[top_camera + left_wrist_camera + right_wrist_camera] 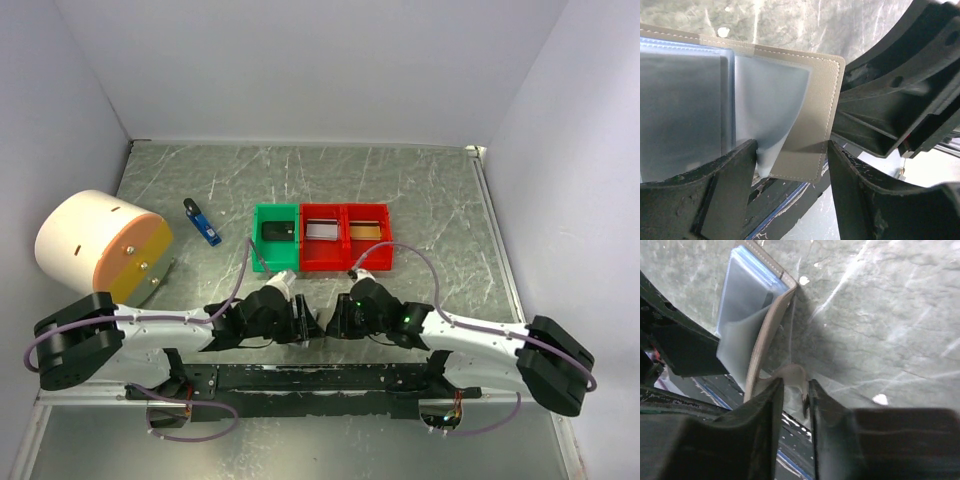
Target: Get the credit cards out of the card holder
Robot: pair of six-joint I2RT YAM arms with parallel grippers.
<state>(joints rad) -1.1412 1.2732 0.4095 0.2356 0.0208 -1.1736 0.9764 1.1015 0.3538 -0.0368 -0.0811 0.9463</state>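
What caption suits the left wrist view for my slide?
Left end effector straddling a corner of the unfolded card holder, its clear sleeves showing.

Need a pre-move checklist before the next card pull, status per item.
1. Grey bifold card holder open: ok.
2. Left hand open, straddling its corner: ok.
3. Right hand hold on the cover edge: cannot tell.
4. Card left in pale blue plastic sleeves: cannot tell.
5. Empty tray available: not ok; green plastic tray and two red plastic trays are all occupied.
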